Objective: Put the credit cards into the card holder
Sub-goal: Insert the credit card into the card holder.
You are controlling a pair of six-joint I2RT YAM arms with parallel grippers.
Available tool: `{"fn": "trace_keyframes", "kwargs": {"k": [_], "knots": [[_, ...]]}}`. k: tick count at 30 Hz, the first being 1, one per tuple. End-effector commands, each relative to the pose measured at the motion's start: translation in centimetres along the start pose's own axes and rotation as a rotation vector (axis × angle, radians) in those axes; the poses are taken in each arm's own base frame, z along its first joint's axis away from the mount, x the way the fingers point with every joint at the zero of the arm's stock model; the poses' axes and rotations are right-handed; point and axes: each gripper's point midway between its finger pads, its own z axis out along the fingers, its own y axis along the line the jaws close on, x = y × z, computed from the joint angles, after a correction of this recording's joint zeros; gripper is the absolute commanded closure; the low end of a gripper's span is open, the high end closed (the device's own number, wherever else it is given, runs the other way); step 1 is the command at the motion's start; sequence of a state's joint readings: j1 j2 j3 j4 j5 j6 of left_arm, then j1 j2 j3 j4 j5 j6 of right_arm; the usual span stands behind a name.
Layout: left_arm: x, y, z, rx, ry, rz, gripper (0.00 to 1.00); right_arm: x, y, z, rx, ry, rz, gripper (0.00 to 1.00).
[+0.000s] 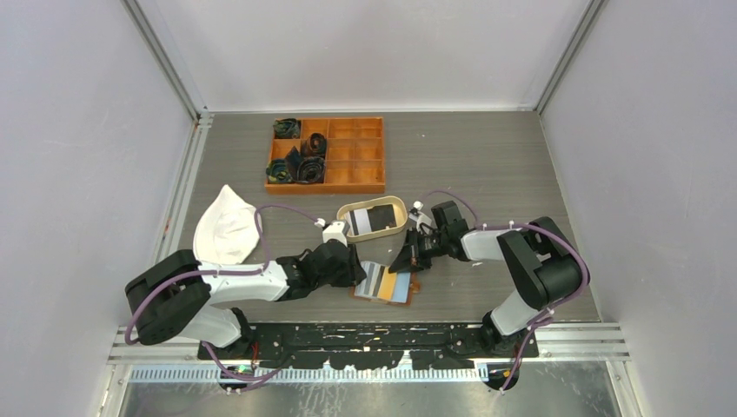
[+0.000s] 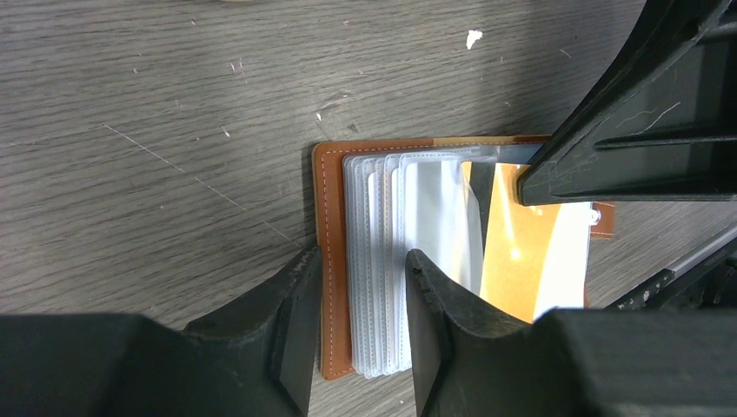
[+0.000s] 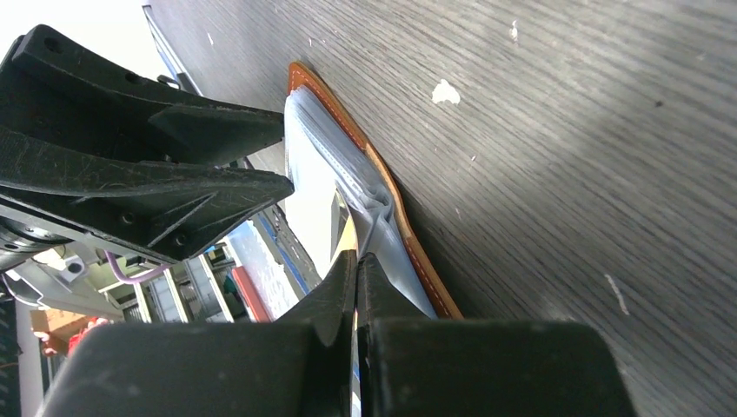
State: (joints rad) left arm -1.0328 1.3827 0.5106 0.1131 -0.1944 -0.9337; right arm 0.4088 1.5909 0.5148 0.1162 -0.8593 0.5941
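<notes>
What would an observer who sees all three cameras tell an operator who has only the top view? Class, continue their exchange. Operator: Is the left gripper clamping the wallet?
Observer: Yes. Its wrist view shows the left gripper closed on the left edge of the wallet.
Operator: And the right gripper?
Observer: Its own wrist view shows the right gripper shut on a thin sheet. I cannot tell whether that is a card or a sleeve.
Operator: What is inside the wallet?
Observer: The left wrist view shows several clear sleeves, fanned in steps from the left edge.
</notes>
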Motion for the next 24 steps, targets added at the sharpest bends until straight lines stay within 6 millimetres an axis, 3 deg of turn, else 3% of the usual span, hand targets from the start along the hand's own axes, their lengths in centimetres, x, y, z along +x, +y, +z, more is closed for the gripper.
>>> {"fn": "trace_keyframes", "kwargs": {"k": [1, 7, 17, 24], "knots": [[1.8, 0.6, 0.5, -0.009, 0.066, 0.027, 0.62, 0.6, 0.0, 0.8, -0.004, 0.016, -0.010, 0.99], [2.0, 0.7, 0.6, -0.012, 0.074, 0.029, 0.62, 0.4, 0.3, 1.1, -0.013, 0.020, -0.001, 0.99], [1.7, 2.1, 0.5, -0.057, 0.055, 0.020, 0.63, 0.8, -0.6, -1.9, 0.038, -0.012, -0.013, 0.99], [1.7, 2.0, 0.8, -0.051, 0.065, 0.021, 0.63, 1.5, -0.7, -2.2, 0.045, 0.002, -0.006, 0.99]]}}
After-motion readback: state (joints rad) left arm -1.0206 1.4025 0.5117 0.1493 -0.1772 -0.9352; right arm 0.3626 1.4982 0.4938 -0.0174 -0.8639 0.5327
